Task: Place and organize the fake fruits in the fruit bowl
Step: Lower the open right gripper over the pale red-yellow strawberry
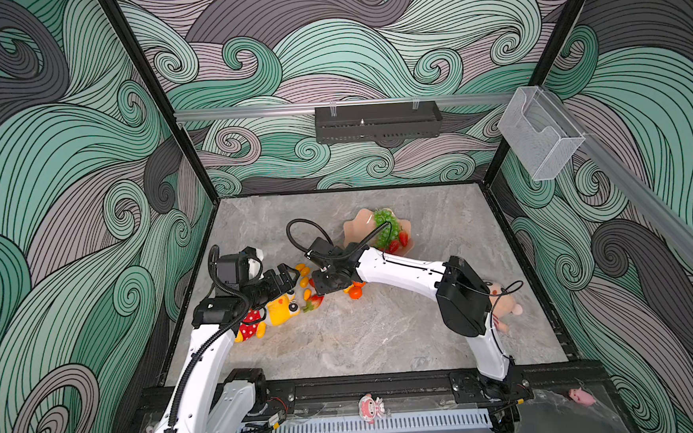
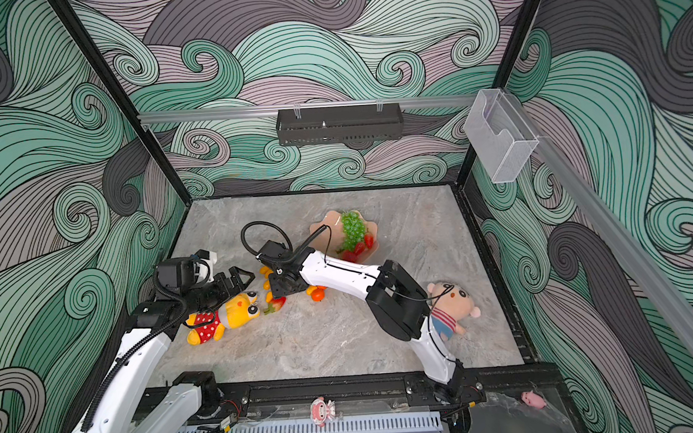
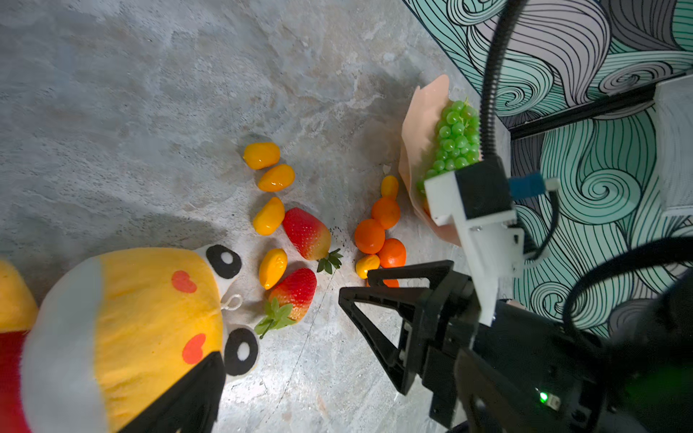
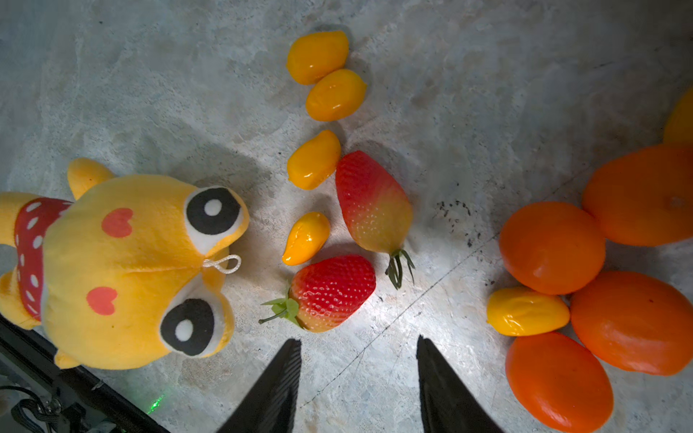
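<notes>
Over the worktop [image 1: 385, 339], near the yellow plush toy [image 4: 131, 270], the right claw [image 4: 359, 339] is closing, half open and empty. The left claw [image 1: 293, 276] is being held wide open and empty. The fruit bowl [image 1: 356, 229] is being occupied by the grape bunch [image 1: 386, 223] and strawberries [image 1: 394, 246]. Tangerines [image 4: 551, 247], loose strawberries [image 4: 333, 292] and kumquats [image 4: 313, 159] are lying outside it.

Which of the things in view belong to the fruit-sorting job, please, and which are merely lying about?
Part of the job: fruit bowl, grape bunch already in it, strawberries, tangerines, kumquats.

Lying about: yellow plush toy, plush doll in a striped shirt, two small pink toys on the front frame.
</notes>
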Tool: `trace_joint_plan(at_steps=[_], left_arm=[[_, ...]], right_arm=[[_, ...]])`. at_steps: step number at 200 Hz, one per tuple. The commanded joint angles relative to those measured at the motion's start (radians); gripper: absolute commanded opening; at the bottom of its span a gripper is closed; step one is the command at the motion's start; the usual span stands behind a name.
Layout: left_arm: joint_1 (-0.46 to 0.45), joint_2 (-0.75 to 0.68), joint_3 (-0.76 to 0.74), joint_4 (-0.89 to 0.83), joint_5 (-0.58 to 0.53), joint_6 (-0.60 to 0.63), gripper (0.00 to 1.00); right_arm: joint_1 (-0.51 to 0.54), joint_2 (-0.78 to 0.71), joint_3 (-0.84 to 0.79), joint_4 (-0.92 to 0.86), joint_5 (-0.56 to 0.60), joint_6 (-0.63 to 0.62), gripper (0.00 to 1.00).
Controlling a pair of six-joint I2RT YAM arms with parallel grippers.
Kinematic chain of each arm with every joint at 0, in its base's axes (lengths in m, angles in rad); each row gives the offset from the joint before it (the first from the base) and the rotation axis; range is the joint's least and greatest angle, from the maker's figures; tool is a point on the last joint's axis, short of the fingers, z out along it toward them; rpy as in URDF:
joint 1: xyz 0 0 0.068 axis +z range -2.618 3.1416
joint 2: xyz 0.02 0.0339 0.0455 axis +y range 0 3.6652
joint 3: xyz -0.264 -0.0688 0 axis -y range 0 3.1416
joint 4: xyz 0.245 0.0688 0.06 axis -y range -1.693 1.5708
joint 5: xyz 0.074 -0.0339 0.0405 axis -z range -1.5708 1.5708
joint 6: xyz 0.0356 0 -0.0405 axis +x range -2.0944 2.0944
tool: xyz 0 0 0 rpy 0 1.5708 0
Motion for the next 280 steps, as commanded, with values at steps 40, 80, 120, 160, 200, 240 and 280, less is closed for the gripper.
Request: trace_joint_plan(at_steps=[40,80,120,160,200,240,280], left_arm=[[0.004,-0.012,-0.010,0.065,0.086,0.024,0.99],[0.002,-0.006,-0.011,0.070,0.091,0.020,0.99],[-0.035,0.005,0.004,0.084,0.085,0.014,0.99],[-0.116,0.007,0.018,0.090,0.030,0.020,0.99],[-0.186,0.021,0.023,0.099,-0.015,0.017,0.98],[-0.205,0.034,0.026,0.107,-0.022,0.016,0.99],[-0.209,0.035,0.024,0.104,-0.024,0.018,0.99]], right_arm=[[-0.058,0.045,0.002,-0.059,-0.088,-0.216,0.46],[-0.083,0.094,0.051,-0.084,-0.125,-0.281,0.43],[-0.098,0.137,0.092,-0.095,-0.139,-0.317,0.40],[-0.103,0.174,0.131,-0.099,-0.170,-0.337,0.36],[-0.109,0.205,0.170,-0.112,-0.185,-0.347,0.33],[-0.108,0.223,0.187,-0.117,-0.201,-0.352,0.28],[-0.108,0.231,0.189,-0.119,-0.205,-0.352,0.27]])
